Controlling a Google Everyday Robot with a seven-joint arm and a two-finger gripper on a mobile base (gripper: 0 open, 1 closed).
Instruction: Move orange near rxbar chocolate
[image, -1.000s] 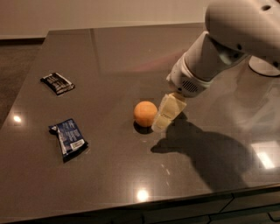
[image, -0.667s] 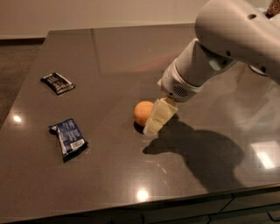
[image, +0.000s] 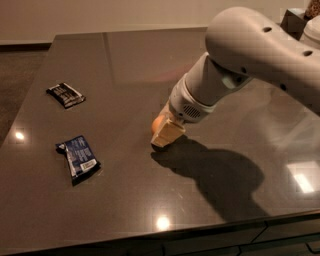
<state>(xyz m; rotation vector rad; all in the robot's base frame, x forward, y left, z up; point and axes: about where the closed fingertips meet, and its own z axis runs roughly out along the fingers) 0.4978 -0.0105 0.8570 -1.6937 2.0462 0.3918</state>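
The orange (image: 157, 123) sits near the middle of the dark table, and only its left side shows from behind the gripper. My gripper (image: 162, 135) is down at the table surface, right over and against the orange, with the white arm reaching in from the upper right. The rxbar chocolate (image: 66, 94), a flat black wrapper with white lettering, lies at the far left, well apart from the orange.
A crumpled blue wrapper with a white label (image: 79, 157) lies at the front left. The glossy dark table (image: 125, 60) has its front edge along the bottom and its left edge beside carpet. The arm's shadow falls to the right of the gripper.
The arm has swung left and down. The gripper moved from beside the orange's right side to over it, hiding most of the fruit. The wrappers have not moved.
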